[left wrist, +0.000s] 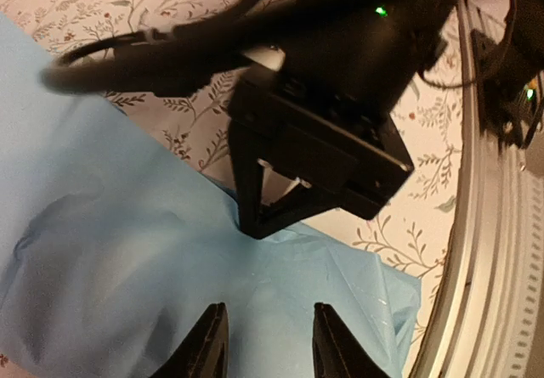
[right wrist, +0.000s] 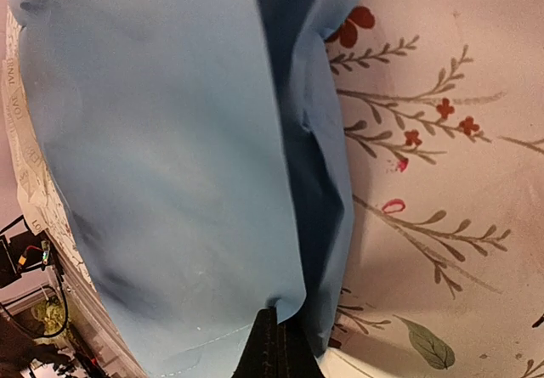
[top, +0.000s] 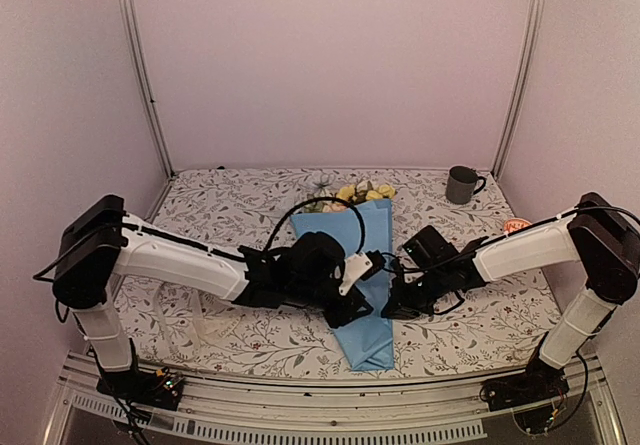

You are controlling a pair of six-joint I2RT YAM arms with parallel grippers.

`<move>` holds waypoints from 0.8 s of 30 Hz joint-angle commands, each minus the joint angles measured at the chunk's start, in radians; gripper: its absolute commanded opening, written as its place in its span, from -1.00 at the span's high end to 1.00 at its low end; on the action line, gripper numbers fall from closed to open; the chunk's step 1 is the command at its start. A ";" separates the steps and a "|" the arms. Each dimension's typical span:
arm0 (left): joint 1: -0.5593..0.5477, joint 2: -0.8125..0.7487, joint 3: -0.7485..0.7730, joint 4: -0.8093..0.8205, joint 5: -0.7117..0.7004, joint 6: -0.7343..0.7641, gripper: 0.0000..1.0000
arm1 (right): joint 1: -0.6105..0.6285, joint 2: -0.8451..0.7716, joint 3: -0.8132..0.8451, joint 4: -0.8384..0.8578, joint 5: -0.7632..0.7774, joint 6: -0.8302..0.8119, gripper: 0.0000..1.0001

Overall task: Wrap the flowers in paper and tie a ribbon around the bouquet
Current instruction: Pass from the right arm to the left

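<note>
Right claw (right wrist: 270,320) pinches smooth, thin light-blue paper (right wrist: 161,140) edge.

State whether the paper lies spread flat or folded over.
Folded: the paper forms a narrow cone with overlapping layers, flowers poking from its far end.

— Somebody's home, or a lab?
— A lab: a robot test booth. Beyond the left claw (top: 352,310) and the right claw (top: 392,305) rise bare pale walls (top: 330,65), framed by aluminium posts (top: 140,75).
— And the flowery tablecloth (top: 230,205) under them?
— Dressing only. On the claws' near side a slotted metal rail (top: 300,420) edges the table, with an arm base (top: 525,390) bolted on, a loose black cable (top: 310,205) and a bare circuit board (top: 165,385). A grey mug (top: 462,184) sits far behind the right claw.
</note>
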 commanded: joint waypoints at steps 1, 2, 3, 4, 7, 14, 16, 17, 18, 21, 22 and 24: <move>-0.077 0.084 0.048 -0.014 -0.166 0.116 0.28 | -0.004 -0.013 -0.020 0.038 -0.025 0.032 1.00; -0.091 0.108 0.068 -0.036 -0.174 0.129 0.28 | -0.004 -0.013 -0.021 0.040 -0.026 0.034 1.00; -0.109 0.127 0.084 -0.056 -0.179 0.144 0.28 | -0.005 -0.016 -0.021 0.040 -0.024 0.036 1.00; -0.123 0.160 0.097 -0.077 -0.182 0.158 0.29 | -0.005 -0.020 -0.024 0.040 -0.021 0.040 1.00; -0.156 0.197 0.099 -0.129 -0.176 0.199 0.33 | -0.013 -0.043 -0.035 0.040 -0.017 0.047 1.00; -0.172 0.223 0.072 -0.183 -0.071 0.214 0.32 | -0.036 -0.048 -0.051 0.060 -0.033 0.048 1.00; -0.183 0.237 0.078 -0.192 -0.035 0.222 0.32 | -0.037 -0.045 -0.050 0.064 -0.035 0.048 1.00; -0.192 0.239 0.075 -0.194 -0.017 0.226 0.31 | -0.036 -0.043 -0.050 0.065 -0.035 0.047 1.00; -0.202 0.240 0.070 -0.194 -0.007 0.229 0.29 | -0.037 -0.043 -0.051 0.067 -0.035 0.048 1.00; -0.219 0.236 0.046 -0.199 0.017 0.228 0.19 | -0.039 -0.036 -0.047 0.067 -0.034 0.046 1.00; -0.222 0.235 0.038 -0.202 0.018 0.226 0.17 | -0.040 -0.030 -0.047 0.067 -0.035 0.045 1.00; -0.236 0.222 0.026 -0.207 -0.005 0.222 0.12 | -0.040 -0.018 -0.049 0.070 -0.037 0.042 1.00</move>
